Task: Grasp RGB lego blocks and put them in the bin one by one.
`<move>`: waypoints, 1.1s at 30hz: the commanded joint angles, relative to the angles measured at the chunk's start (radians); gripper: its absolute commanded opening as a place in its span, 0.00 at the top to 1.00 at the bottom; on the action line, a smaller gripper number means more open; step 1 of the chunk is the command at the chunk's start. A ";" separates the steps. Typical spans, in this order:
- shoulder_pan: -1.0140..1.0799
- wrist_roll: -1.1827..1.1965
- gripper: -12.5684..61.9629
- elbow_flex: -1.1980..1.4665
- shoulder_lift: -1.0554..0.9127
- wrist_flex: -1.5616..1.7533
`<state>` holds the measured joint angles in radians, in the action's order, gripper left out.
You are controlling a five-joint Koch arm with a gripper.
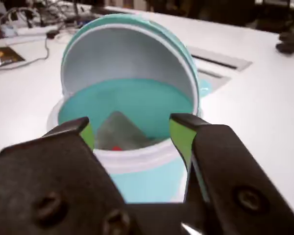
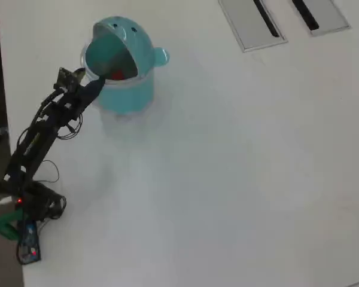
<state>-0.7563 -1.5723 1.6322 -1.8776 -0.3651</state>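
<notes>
Black jaws with yellow-green pads fill the lower part of the wrist view; the gripper (image 1: 132, 128) stands part open, nothing between its tips, just above the near rim of the bin (image 1: 152, 181); the bin is the landmark for all that follows; its teal lid (image 1: 130, 54) is tipped up and back, showing a pale grey underside, and the mouth below it lies uncovered; inside the bin, low against the near wall, a small patch of the red block (image 1: 116, 148) shows beside a grey shape that I cannot make out; the blue and yellow-green blocks cannot be picked out in either view; in the overhead view the bin (image 2: 128, 98) sits on the white table (image 2: 239, 179), its lid bearing two dark dots, a round knob (image 2: 160, 57) on its right side; red shows in its mouth there too; the arm (image 2: 45, 128) reaches up from the lower left to the bin's left rim; two grey slotted panels (image 2: 251, 24) lie well apart from the bin, toward the upper right.
</notes>
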 commanded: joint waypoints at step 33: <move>0.325 0.653 0.39 0.236 -0.482 0.060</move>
<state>-0.4510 -0.9679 1.9159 -2.2887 -0.3651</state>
